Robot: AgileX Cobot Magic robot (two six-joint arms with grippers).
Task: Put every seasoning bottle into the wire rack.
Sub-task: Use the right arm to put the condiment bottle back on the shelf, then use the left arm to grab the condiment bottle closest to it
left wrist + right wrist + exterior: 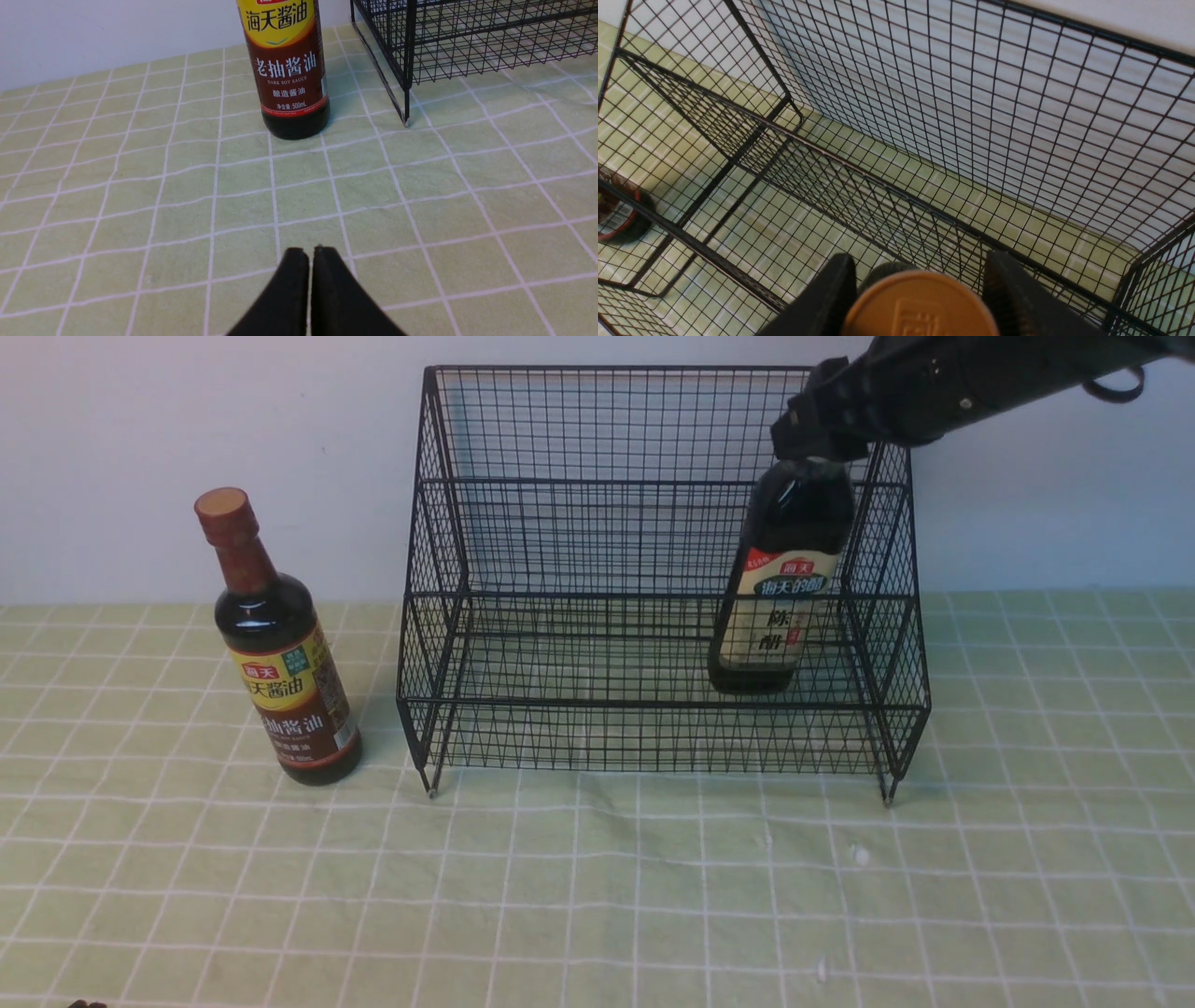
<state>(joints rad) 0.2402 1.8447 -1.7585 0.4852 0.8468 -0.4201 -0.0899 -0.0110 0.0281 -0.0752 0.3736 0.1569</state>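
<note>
The right jaws grip the tan-capped bottle [780, 607], located below them inside the wire rack [579, 737]. The left jaws are closed and empty; the red-capped bottle [285, 681] stands ahead.

Browns, black, pale green!
Left of frame, long-necked dark-liquid bottle [285, 653], red-brown cap, yellow-brown label; centre, black wire-mesh rack [653, 737]; right, taller dark-liquid bottle [780, 616], cream-green label; below, pale green cloth [597, 896] gridded white.
</note>
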